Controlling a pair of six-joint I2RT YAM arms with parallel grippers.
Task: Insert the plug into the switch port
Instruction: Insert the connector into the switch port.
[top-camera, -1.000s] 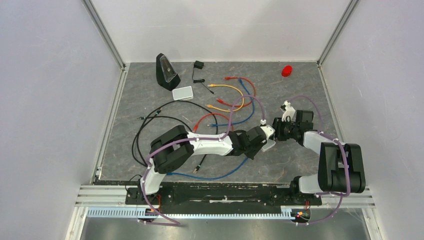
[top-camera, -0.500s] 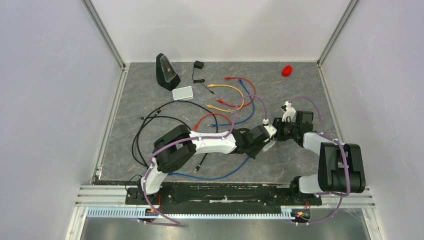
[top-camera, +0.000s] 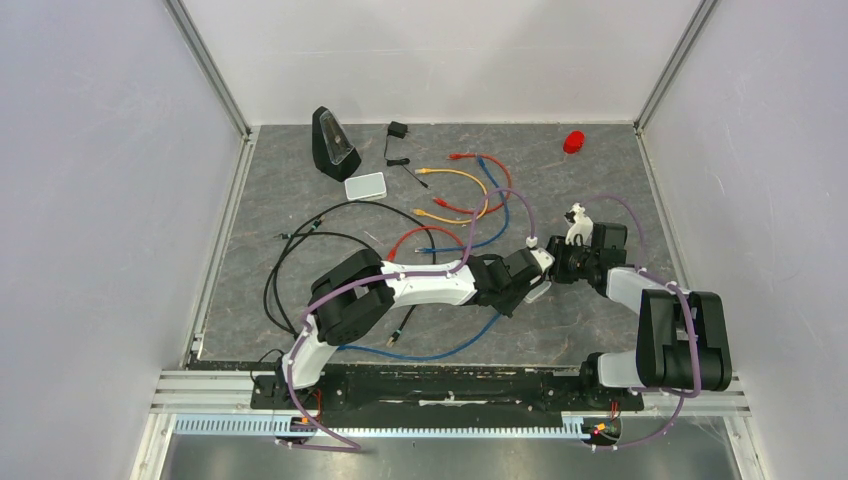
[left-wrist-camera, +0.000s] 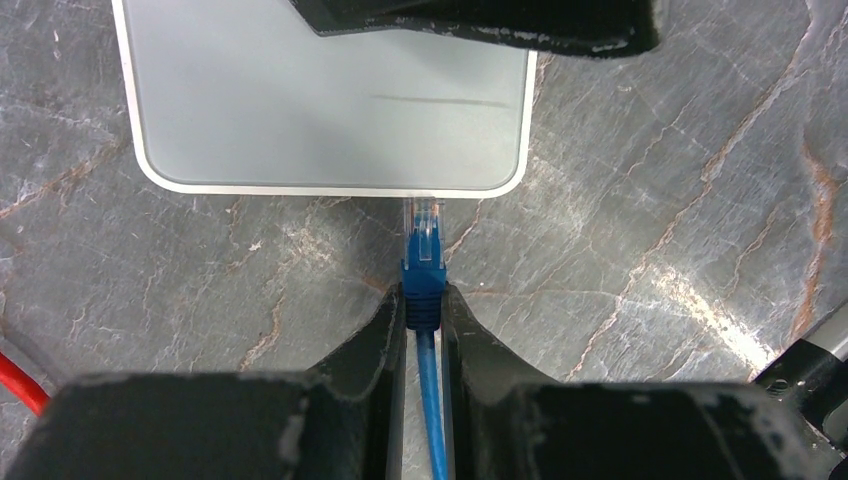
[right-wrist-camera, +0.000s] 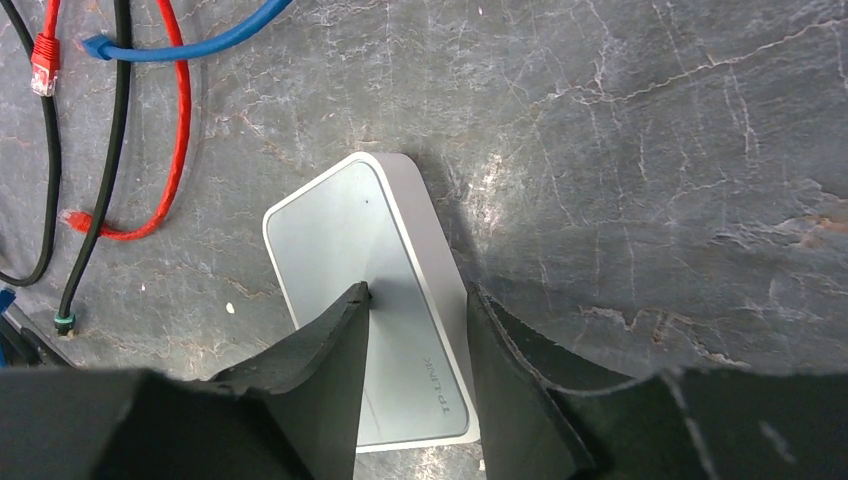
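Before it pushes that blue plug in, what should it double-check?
1. Blue plug pinched between left fingers: ok.
2. Plug tip meets the switch at its near edge, pointing straight in: ok.
3. Port lined up with the tip: cannot tell, the opening is hidden.
4. Plug fully seated: not ok, its clear body shows outside.
5. Right fingers steadying the switch: one lies over its top; firm hold cannot tell.
6. Red cable clear of the path: ok.

- Black wedge-shaped device (top-camera: 333, 143), upright, far left.
- Small black adapter (top-camera: 397, 131) near it.
- Small red object (top-camera: 573, 142), far right corner.
- Orange cable (top-camera: 452, 173) between them.
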